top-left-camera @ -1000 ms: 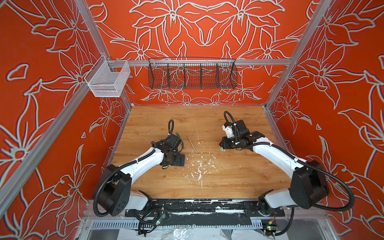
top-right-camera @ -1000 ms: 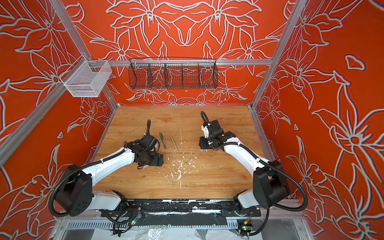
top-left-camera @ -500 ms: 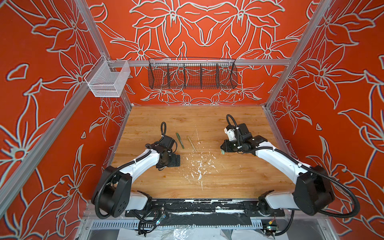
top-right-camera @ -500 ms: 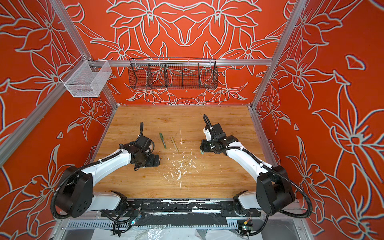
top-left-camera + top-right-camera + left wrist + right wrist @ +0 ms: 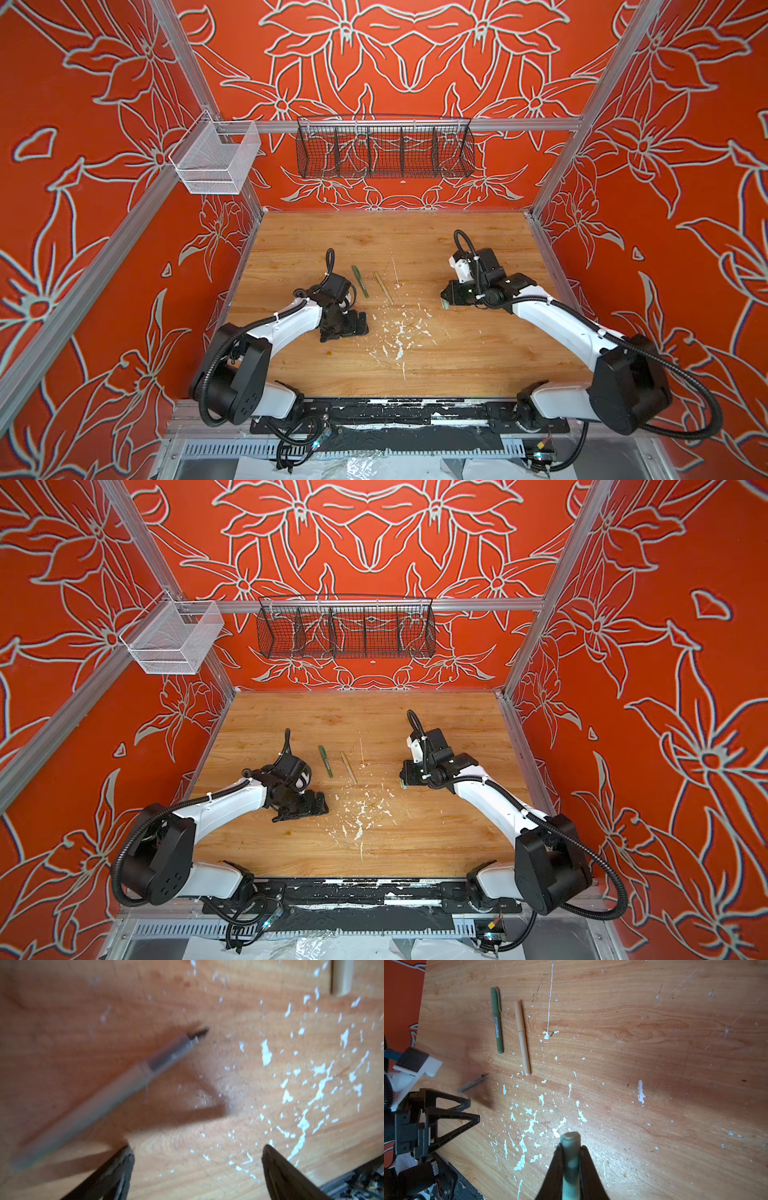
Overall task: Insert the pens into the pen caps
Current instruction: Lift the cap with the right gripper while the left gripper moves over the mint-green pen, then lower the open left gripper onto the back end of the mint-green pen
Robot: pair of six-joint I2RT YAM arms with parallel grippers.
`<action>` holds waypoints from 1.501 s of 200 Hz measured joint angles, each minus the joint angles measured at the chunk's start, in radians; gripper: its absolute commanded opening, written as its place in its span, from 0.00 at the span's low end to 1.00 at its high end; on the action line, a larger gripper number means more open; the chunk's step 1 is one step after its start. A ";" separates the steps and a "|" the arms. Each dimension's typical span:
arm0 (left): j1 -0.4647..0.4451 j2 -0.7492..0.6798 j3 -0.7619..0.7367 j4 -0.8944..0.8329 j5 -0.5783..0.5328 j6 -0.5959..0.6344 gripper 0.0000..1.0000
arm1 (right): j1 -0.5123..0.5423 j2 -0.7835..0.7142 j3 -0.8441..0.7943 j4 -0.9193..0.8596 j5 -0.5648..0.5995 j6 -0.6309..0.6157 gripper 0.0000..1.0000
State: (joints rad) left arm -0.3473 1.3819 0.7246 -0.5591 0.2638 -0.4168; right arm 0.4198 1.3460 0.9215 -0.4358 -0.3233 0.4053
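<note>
My right gripper is shut on the pale green pen cap, held well above the table in both top views. The pale green pen lies bare on the wood, tip exposed and blurred, just beyond my open left gripper; the right wrist view shows the pale green pen beside the left gripper. The dark green pen and the tan pen lie side by side with their caps on.
White paint flecks are scattered over the middle of the wooden table. A black wire basket and a white mesh bin hang on the back frame. Red walls close in both sides.
My left arm has come down a little and turned beside the capped pens, uncovering the dark green one. The right gripper has shifted slightly toward the front with the cap.
</note>
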 measured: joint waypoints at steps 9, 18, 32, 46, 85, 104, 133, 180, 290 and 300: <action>0.000 -0.026 0.007 -0.018 -0.017 0.000 0.97 | 0.000 0.000 -0.002 0.001 0.000 0.000 0.03; 0.000 -0.052 0.027 -0.044 -0.045 0.003 0.97 | 0.000 0.000 -0.003 0.002 -0.003 0.000 0.03; 0.000 -0.079 0.073 -0.070 -0.099 0.015 0.97 | 0.000 0.000 -0.003 0.004 -0.008 0.000 0.03; 0.001 -0.085 0.120 -0.074 -0.159 0.036 0.97 | 0.000 0.000 -0.003 0.006 -0.010 0.000 0.03; 0.044 0.058 0.214 -0.064 -0.254 0.092 0.97 | 0.000 -0.004 -0.011 0.026 -0.019 0.010 0.03; 0.069 0.161 0.261 -0.061 -0.272 0.116 0.97 | 0.000 -0.023 -0.028 0.029 -0.023 0.017 0.03; 0.112 0.249 0.302 -0.057 -0.267 0.144 0.97 | 0.000 -0.077 -0.052 0.027 -0.021 0.019 0.03; 0.159 0.277 0.306 -0.061 -0.211 0.154 0.97 | 0.000 -0.129 -0.076 0.026 -0.014 0.021 0.04; 0.183 0.238 0.283 -0.085 -0.125 0.151 0.97 | 0.000 -0.134 -0.084 0.028 -0.014 0.022 0.04; 0.184 0.214 0.283 -0.084 -0.129 0.154 0.97 | 0.000 -0.137 -0.086 0.027 -0.014 0.022 0.04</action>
State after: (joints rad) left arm -0.1635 1.5959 1.0080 -0.6434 0.1352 -0.2623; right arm 0.4198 1.2091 0.8356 -0.4084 -0.3370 0.4274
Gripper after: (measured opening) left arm 0.970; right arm 0.149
